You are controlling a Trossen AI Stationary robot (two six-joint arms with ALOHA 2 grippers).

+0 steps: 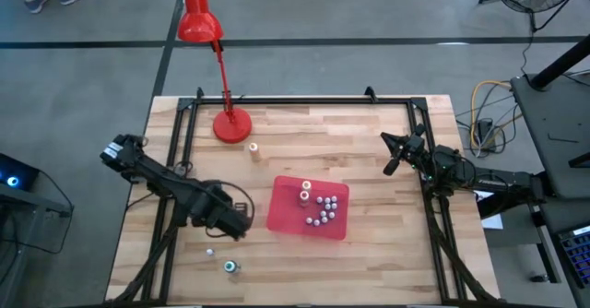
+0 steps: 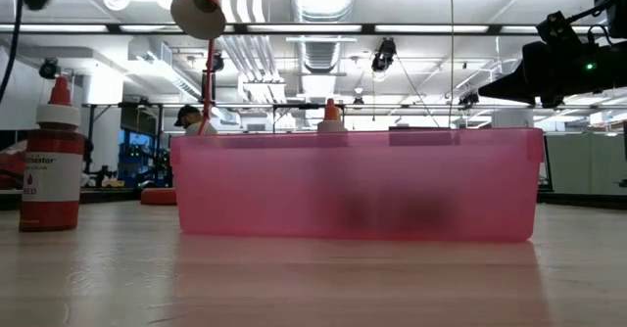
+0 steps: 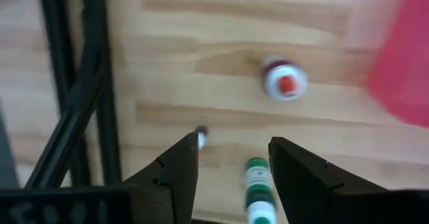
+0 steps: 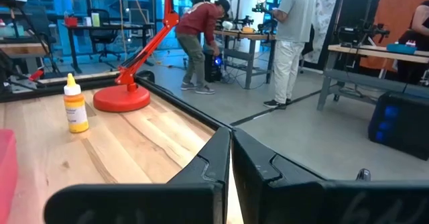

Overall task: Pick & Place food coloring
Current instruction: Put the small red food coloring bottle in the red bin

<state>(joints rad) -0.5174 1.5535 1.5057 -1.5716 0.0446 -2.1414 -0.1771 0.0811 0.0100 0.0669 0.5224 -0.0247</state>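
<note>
A red tray [image 1: 281, 218] at mid-table holds several small white-capped bottles [image 1: 324, 208] and two taller tan-topped ones [image 1: 305, 191]. A yellow bottle with a white cap [image 4: 75, 106] stands by the red lamp's base. A green bottle [image 3: 259, 192] stands upright near the front edge [image 1: 230, 267]. Beside it stands a red bottle [image 2: 49, 161], which the left wrist view shows from above [image 3: 285, 80]. My left gripper [image 1: 241, 230] hangs open above these two; the green bottle shows between its fingers [image 3: 234, 140], below them. My right gripper [image 1: 389, 156] is shut and empty at the right.
The red lamp's base [image 1: 231, 124] stands at the far left of the table, its shade over the floor beyond. A black frame [image 1: 304, 101] runs along the table's edges. People stand in the room behind [image 4: 295, 23]. Bare wood lies right of the tray.
</note>
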